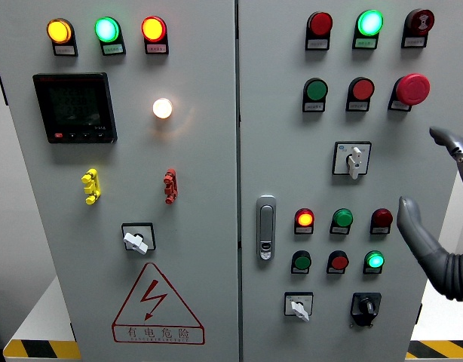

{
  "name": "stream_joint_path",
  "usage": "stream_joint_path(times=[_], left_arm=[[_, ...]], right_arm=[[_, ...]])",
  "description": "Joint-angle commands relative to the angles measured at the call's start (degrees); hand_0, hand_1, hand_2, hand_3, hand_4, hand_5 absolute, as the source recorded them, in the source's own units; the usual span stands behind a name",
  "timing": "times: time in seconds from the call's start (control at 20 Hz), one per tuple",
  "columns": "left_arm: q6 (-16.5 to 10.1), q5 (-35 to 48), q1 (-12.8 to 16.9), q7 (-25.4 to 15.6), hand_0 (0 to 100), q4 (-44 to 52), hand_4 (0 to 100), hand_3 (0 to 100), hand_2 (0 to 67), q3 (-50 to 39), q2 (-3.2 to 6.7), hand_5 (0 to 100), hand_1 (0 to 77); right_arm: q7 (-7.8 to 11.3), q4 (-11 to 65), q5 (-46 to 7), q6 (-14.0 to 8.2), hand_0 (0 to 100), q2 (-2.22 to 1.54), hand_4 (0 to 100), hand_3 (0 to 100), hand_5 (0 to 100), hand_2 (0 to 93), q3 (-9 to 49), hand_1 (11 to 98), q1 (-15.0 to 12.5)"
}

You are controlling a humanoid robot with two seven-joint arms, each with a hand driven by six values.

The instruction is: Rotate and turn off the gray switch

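Grey electrical cabinet (209,317) filling the view, two doors split by a vertical seam, black-and-yellow hazard tape at both lower corners. Right robot hand (443,204) at far right edge, dark grey fingers spread and relaxed, gripping nothing, hovering off the panel's right border. Left robot hand out of view. Nearest the hand: red mushroom button (412,89) up top, dark red lamp (381,219) and lit green lamp (375,261) at hand level. Gray switch (353,160) on right door, upper-middle, white-grey knob on square plate, pointer hanging downward, well apart from the hand. Black rotary knob (365,306) bottom right, another grey selector (298,306) beside it. Door latch (266,227) near the seam. Left door: digital meter (75,108), lit white lamp (162,108), yellow handle (90,186), red handle (170,186), grey selector (137,240), triangular shock-warning sign (156,305).
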Motion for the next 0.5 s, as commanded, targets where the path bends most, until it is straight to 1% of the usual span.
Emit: stream_joint_path(times=[0.0, 0.2, 0.45], left_arm=[[0.0, 0.0, 0.0, 0.0, 0, 0.0, 10, 18, 13.2, 0.0, 0.08, 12, 0.0], [0.0, 0.0, 0.0, 0.0, 0, 0.0, 9, 18, 13.2, 0.0, -0.01, 12, 0.0], [0.0, 0.0, 0.0, -0.1, 0, 0.0, 10, 18, 13.2, 0.0, -0.01, 12, 0.0]], right_arm=[[-0.03, 0.2, -0.1, 0.0, 58, 0.00, 12, 17, 24, 14.2, 0.2, 41.9, -0.3], [-0.03, 0.2, -0.8, -0.3, 57, 0.00, 12, 13, 23, 12.0, 0.2, 43.1, -0.7], [-0.03, 0.3, -1.0, -0.7, 57, 0.00, 12, 13, 22, 10.8, 0.2, 43.6, -0.9]])
